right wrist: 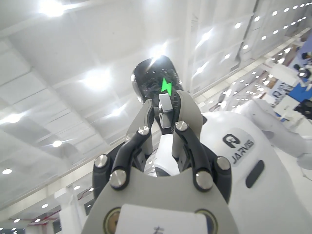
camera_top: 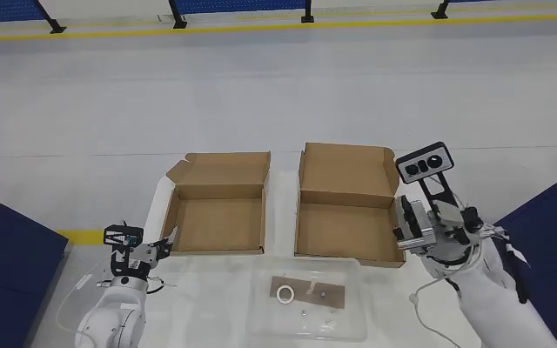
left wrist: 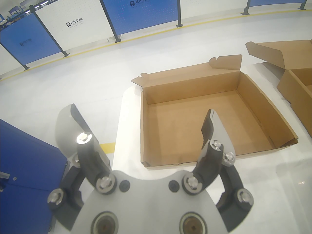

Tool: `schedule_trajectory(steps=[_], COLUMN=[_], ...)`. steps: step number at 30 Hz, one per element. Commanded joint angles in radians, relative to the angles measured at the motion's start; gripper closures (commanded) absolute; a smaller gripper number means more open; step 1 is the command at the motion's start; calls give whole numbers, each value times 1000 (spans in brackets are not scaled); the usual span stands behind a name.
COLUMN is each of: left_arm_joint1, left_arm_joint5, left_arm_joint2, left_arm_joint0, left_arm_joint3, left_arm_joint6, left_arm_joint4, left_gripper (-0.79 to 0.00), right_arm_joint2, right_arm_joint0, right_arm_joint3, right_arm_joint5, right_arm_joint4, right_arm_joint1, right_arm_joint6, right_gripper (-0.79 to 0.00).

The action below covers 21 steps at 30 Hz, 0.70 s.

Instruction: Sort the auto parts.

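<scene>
The white tabletop (camera_top: 209,287) carries an open left box (camera_top: 218,224), a right box (camera_top: 339,228) and a clear tray (camera_top: 352,300) with a ring (camera_top: 285,295) and bits (camera_top: 331,322). The left end effector (left wrist: 142,115) gapes wide beside the left box. The right end effector (right wrist: 163,109), raised, pinches a metal block (right wrist: 165,113) — probably rigid, dense and slick, best held across flat faces.
</scene>
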Motion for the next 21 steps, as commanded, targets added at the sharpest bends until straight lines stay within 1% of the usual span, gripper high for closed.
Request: schedule_trajectory(steps=[1, 3, 7, 9, 12, 21], left_arm_joint1=[0, 0, 0, 0, 0, 0], left_arm_joint5=[0, 0, 0, 0, 0, 0], left_arm_joint2=[0, 0, 0, 0, 0, 0], left_arm_joint0=[0, 0, 0, 0, 0, 0], left_arm_joint3=[0, 0, 0, 0, 0, 0], left_arm_joint6=[0, 0, 0, 0, 0, 0], left_arm_joint4=[0, 0, 0, 0, 0, 0], left_gripper=[-785, -785, -785, -785, -785, -785], right_arm_joint2=[41, 83, 170, 216, 276, 276], right_arm_joint0=[-15, -37, -91, -120, -166, -166], right_arm_joint3=[23, 39, 68, 83, 99, 98], right_arm_joint5=[16, 37, 74, 80, 72, 73], right_arm_joint4=[-66, -123, -291, -402, -522, -526], right_arm_joint1=[4, 9, 21, 28, 36, 35], right_arm_joint6=[4, 10, 34, 45, 65, 60], right_gripper=[0, 0, 0, 0, 0, 0])
